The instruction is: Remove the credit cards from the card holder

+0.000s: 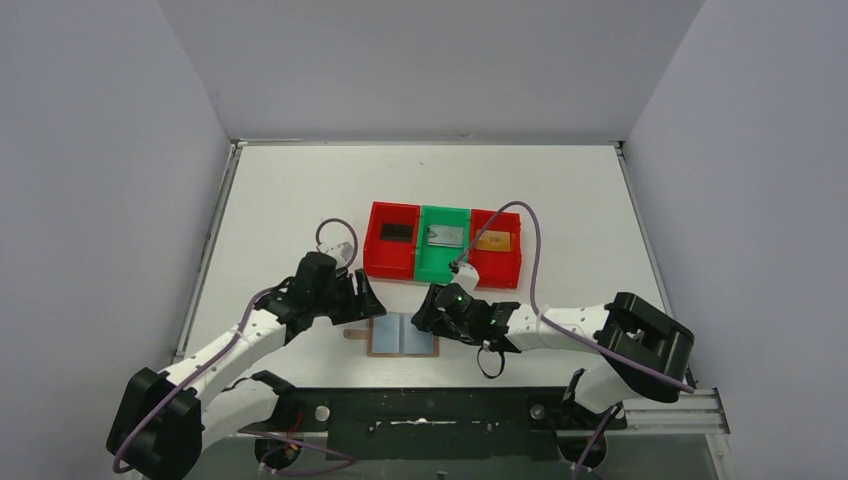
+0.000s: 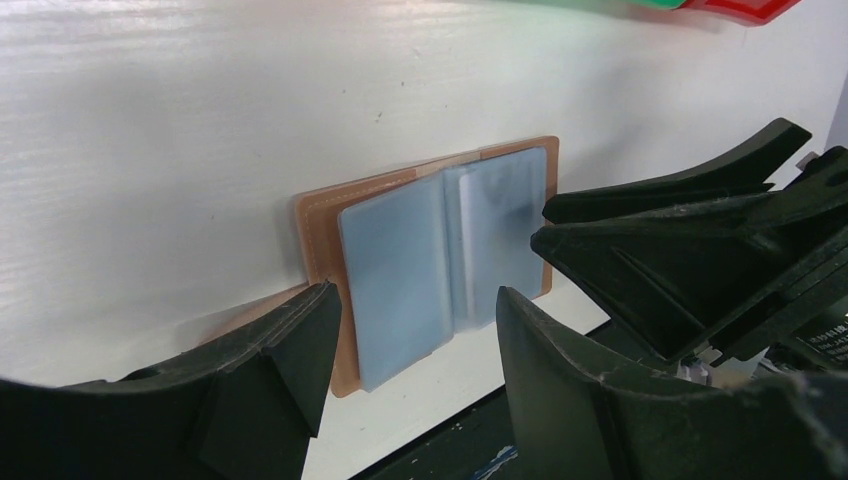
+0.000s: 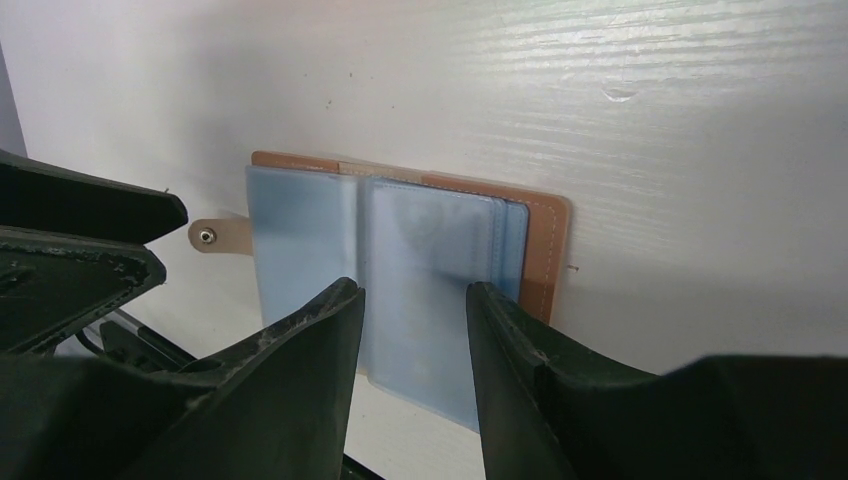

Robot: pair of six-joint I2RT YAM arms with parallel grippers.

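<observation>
The card holder lies open and flat near the table's front edge, tan outside with grey-blue pockets facing up and its strap tab pointing left. My left gripper hovers at its upper left corner, and my right gripper at its right edge. The left wrist view shows the left gripper open over the card holder with nothing between its fingers. In the right wrist view the right gripper is also open and empty above the card holder. A black card, a silver card and a gold card lie in the bins.
Three joined bins stand behind the holder: a red bin, a green bin and another red bin. The table's dark front rail runs just below the holder. Grey walls close in the table.
</observation>
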